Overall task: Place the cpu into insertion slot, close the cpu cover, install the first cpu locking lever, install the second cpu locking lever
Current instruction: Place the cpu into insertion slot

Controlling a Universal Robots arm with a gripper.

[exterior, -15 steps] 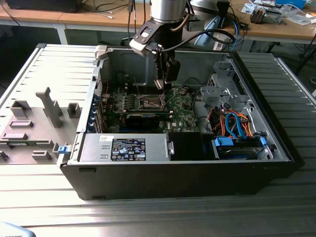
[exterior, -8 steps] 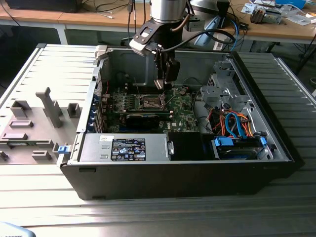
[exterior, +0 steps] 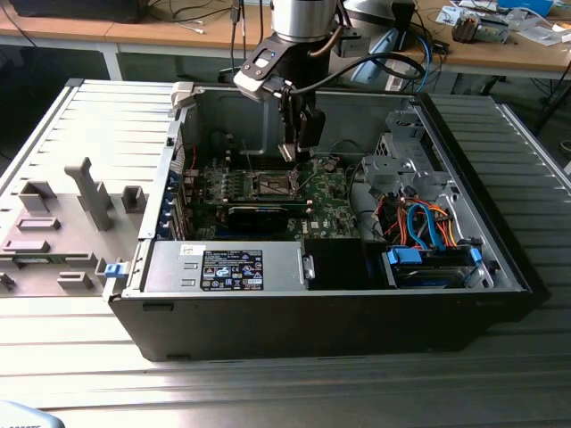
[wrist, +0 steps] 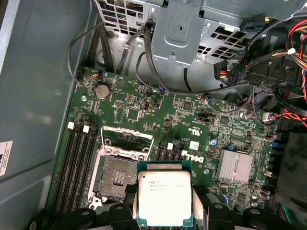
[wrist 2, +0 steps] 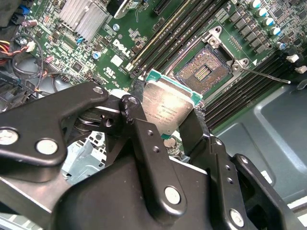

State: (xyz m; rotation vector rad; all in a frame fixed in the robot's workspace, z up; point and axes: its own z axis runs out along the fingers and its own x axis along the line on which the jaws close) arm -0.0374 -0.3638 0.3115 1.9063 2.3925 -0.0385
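The jaws are clamped on the one cpu (wrist: 165, 199), with a black finger (wrist 2: 152, 143) pressing against each of two opposite edges, so the chip sits between them and its dull silver top shows in both wrist views. Just beyond the jaws lies the single insertion slot (wrist: 116, 178), a dark square with a brownish-gold centre. Its contacts are uncovered, and the chip hangs beside it, not seated in it. At the slot's edge farthest from the jaws stands the one cpu cover (wrist: 125, 140), a thin silver frame swung up and open. One locking lever (wrist 2: 266, 76), a thin metal rod, juts free from a corner of the slot. Two banks of black memory slots (wrist: 81, 158) flank the slot on the green board (wrist: 144, 103). Off to one side of the jaws is one finned silver heatsink (wrist: 233, 167). Farther out sit one coin battery (wrist: 102, 90), looping black cables (wrist: 144, 62) and a grey perforated metal cage (wrist: 182, 33). In the exterior view the arm (exterior: 299, 22) reaches down into one open computer case (exterior: 312, 312). A long black card (exterior: 259, 214) stands on the board beside the slot, and orange and blue cables (exterior: 424, 223) lie toward the exterior view's right. The case rests on the bench (exterior: 268, 392), and a grey fixture plate (exterior: 53, 223) lies at the exterior view's left.
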